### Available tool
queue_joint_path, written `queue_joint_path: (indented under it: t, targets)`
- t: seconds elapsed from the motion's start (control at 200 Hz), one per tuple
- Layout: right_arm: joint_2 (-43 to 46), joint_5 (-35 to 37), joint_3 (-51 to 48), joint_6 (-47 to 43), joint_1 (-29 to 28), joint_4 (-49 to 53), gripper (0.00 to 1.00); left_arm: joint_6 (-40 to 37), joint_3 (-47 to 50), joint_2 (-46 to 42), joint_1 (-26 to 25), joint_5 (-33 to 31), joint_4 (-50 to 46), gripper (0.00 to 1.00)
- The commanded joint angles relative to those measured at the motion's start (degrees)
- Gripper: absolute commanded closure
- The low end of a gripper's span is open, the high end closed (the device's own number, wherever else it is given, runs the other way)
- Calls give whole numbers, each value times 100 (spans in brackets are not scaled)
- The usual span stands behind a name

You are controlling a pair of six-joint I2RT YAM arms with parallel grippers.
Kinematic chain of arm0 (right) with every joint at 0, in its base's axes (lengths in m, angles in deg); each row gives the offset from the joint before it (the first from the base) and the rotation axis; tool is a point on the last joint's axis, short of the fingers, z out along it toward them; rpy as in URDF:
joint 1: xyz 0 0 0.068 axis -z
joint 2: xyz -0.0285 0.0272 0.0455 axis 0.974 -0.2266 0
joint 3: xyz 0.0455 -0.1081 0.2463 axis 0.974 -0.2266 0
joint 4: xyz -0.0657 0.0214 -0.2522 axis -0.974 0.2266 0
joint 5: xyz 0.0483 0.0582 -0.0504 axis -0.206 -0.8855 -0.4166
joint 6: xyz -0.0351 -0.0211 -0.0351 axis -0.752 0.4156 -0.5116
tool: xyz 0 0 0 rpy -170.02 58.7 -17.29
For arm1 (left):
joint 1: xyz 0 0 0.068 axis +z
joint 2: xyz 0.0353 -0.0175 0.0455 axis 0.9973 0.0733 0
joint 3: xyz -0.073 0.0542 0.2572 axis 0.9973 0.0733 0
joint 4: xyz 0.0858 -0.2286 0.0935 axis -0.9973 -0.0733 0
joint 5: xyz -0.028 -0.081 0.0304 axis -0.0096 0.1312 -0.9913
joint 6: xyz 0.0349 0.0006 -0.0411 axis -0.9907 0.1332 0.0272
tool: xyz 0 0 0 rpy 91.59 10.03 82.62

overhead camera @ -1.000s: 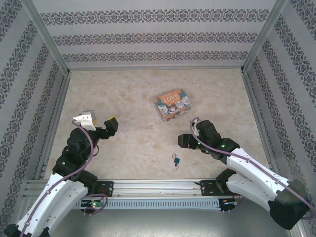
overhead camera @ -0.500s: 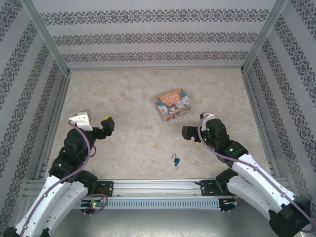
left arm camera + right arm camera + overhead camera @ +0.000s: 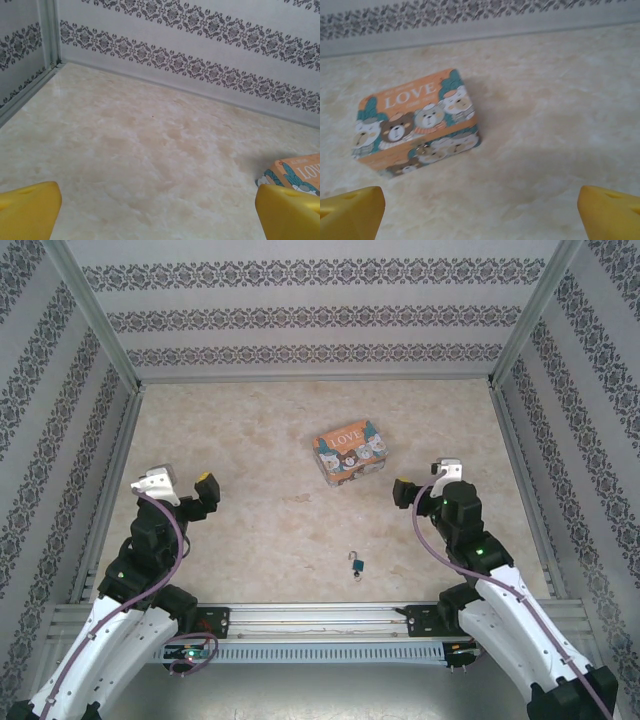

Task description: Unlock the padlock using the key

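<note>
Both arms have drawn outward. Left gripper (image 3: 204, 488) hangs at the left, jaws wide apart, holding nothing. Centre, near edge: the padlock (image 3: 357, 563) lies on the table (image 3: 260, 430), untouched, the key (image 3: 357, 576) just beside it. Right gripper (image 3: 403, 492) is spread wide too, empty.

The pale, marble-patterned desk (image 3: 250, 440) carries a colourful rectangular "LOVE" tin with cartoon animals (image 3: 349, 451), lying flat at about 1 o'clock from the desk's middle. Well apart from it, at its 6 o'clock, lies a tiny teal-blue padlock with a silvery shackle (image 3: 358, 564). A slim silvery key (image 3: 357, 576) seems to touch the padlock's near end.
</note>
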Motion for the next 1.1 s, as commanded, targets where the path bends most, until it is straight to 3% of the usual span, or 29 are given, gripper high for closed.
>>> queue_joint_path:
  t: [0.0, 0.385, 0.729, 1.094]
  targets:
    - [67, 63, -142, -381, 271, -383, 2, -124, -194, -45, 93, -245, -80, 1]
    - [-115, 190, -948, -790, 751, -1509, 1, -177, -9, -19, 98, -472, 25, 1]
    - [-1602, 122, -1333, -1056, 943, -3208, 2, -102, 302, 433, 101, -388, 192, 1]
    - [-2898, -648, -1286, -1303, 1277, -4932, 2, -16, 413, 833, 93, -193, 473, 1]
